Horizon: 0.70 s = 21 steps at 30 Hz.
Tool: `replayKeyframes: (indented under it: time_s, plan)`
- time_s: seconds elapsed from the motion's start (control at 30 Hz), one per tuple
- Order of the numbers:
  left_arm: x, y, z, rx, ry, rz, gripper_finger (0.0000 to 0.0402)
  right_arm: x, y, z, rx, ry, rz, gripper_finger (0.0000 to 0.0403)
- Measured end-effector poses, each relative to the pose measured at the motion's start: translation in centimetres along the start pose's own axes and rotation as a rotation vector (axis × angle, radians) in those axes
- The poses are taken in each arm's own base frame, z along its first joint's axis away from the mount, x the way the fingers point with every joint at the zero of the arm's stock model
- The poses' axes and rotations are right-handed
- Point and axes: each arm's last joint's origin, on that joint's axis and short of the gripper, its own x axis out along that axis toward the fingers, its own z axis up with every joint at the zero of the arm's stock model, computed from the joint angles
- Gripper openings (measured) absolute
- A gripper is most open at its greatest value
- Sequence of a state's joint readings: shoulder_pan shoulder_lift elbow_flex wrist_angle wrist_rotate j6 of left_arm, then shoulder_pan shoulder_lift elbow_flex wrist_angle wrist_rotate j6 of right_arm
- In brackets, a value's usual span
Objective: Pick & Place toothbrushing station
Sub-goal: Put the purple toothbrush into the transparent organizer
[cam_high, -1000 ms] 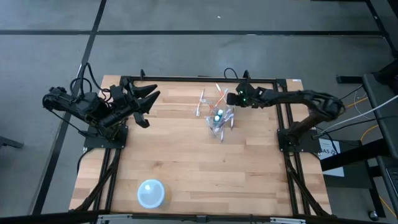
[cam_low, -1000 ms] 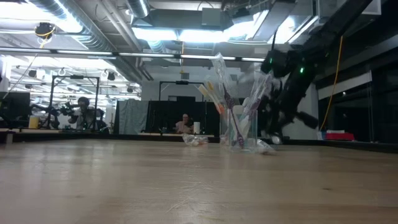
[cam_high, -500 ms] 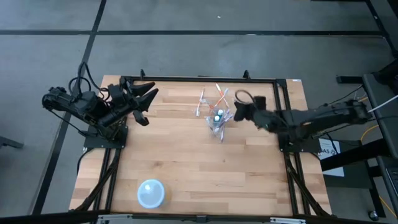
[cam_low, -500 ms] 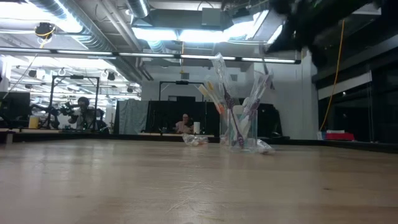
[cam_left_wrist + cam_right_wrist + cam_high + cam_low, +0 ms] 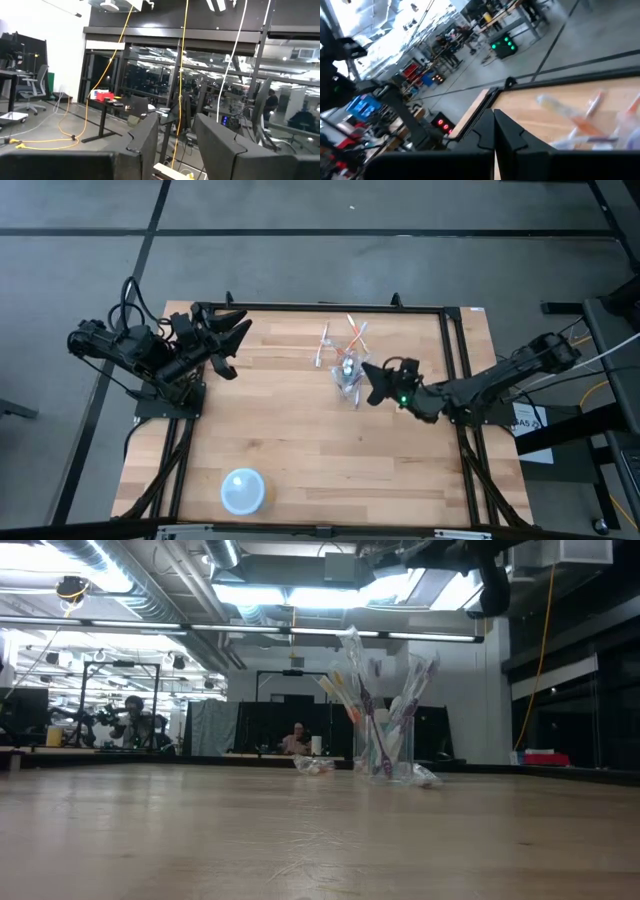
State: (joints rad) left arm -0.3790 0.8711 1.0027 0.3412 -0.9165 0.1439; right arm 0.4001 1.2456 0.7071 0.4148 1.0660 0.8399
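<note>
The left gripper [image 5: 228,340] waits parted at the bench's [image 5: 300,440] left edge. Toothbrushes [image 5: 334,340] and cup [image 5: 348,377] cluster near the far edge. The right gripper [image 5: 370,383], pressed together and empty, should part before approaching the cup slowly. The near side has room, apart from the bowl [image 5: 243,490].

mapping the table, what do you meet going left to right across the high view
left pincer, open at the table's left edge → pale blue bowl near the front → loose toothbrushes → clear cup of brushes → right pincer, shut, beside the cup
</note>
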Motion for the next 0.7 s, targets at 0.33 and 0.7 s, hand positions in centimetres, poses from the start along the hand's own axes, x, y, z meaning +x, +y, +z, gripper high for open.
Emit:
replayKeyframes:
  time_s: [0.33, 0.7]
  plan:
    - [0.0, 0.0, 0.0, 0.011, 0.000, -0.001, 0.0127, 0.4, 0.6, -0.5, -0.020, 0.065, 0.059, 0.0001]
    - [0.0, 0.0, 0.0, 0.036, 0.000, -0.003, 0.0127, 5.1, 1.8, 5.2, -0.623, 0.447, -0.092, 0.0067]
